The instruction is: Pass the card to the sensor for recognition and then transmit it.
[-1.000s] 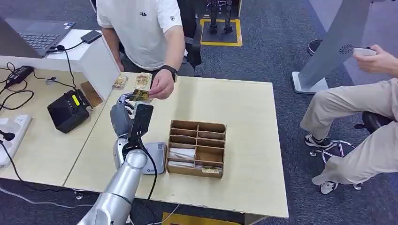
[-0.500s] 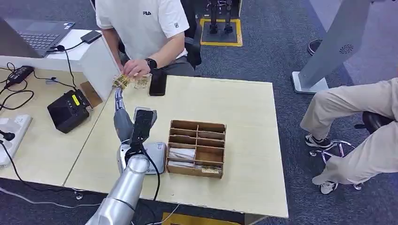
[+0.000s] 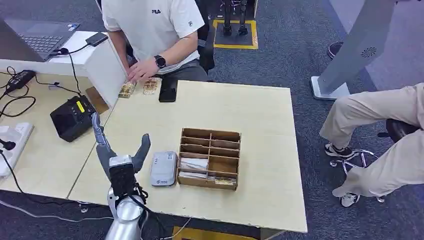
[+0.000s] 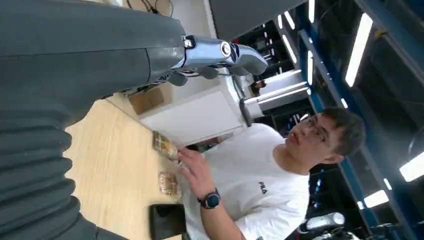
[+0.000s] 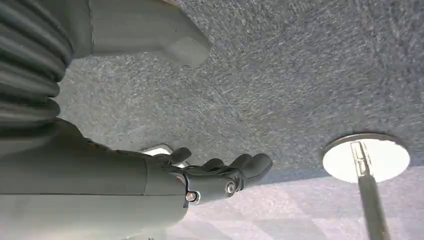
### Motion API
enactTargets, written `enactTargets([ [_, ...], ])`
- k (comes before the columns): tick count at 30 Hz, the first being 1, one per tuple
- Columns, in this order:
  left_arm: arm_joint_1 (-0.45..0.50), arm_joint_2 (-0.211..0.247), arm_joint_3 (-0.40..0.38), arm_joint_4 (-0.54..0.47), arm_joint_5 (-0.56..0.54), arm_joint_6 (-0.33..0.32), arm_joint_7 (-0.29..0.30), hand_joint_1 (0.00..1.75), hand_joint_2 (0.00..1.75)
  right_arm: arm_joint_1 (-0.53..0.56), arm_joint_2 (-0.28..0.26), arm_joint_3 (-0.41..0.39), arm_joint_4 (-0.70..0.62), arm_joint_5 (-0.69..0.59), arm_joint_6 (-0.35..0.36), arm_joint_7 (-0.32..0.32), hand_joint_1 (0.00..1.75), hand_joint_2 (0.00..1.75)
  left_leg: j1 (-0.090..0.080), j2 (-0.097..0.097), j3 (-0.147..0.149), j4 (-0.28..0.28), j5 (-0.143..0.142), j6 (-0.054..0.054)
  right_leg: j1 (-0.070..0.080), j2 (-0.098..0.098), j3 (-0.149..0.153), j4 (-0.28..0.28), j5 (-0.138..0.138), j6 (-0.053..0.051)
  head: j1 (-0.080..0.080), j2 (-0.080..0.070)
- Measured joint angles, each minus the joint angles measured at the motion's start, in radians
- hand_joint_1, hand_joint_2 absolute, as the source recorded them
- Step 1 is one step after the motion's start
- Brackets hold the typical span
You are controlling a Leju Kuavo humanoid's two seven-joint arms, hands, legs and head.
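floor (image 3: 280,45): grey carpet | table (image 3: 260,120): light wood | ceiling lights (image 4: 357,47): strips

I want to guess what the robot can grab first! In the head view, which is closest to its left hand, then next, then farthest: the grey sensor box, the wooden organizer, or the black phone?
1. Grey sensor box: right beside the left hand, on its right.
2. Wooden organizer: just past the sensor box, further right.
3. Black phone: at the table's far edge, by the person's hand.
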Motion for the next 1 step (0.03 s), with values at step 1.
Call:
enactTargets([
  [1, 0.017, 0.002, -0.006, -0.022, -0.001, 0.000, -0.003, 0.00, 0.00, 0.000, 0.000, 0.000, -0.001, 0.000, 0.000, 0.000, 0.00, 1.75, 0.000, 0.000, 0.000, 0.000, 0.000, 0.000, 0.000, 0.000, 0.000, 0.000, 0.000, 0.000, 0.000, 0.000],
])
